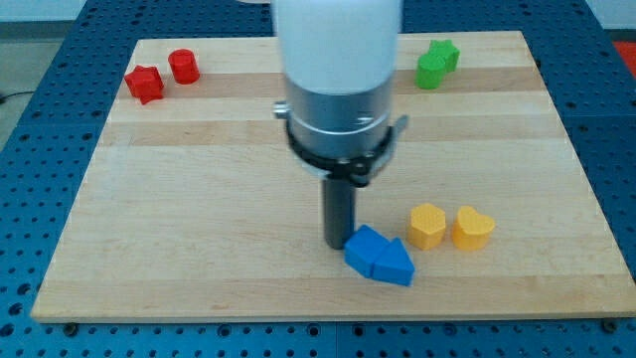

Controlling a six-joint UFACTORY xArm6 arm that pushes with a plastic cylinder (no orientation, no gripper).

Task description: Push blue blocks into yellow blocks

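my tip (339,245) touching blue blocks (379,257); yellow blocks (450,227) near right.

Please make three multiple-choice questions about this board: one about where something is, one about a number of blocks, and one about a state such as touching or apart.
1. Where are the green blocks?
A. the view's top right
B. the view's bottom left
C. the centre

2. How many red blocks are on the board?
A. one
B. two
C. four

3. How do the blue blocks stand to the yellow blocks?
A. stacked on them
B. pressed against them
C. apart, with bare wood between

Key:
1 A: the green blocks lie near the top right corner.
2 B: the red star block and red cylinder.
3 C: the blue blocks, with my tip at their left, leave a gap to the yellow blocks.
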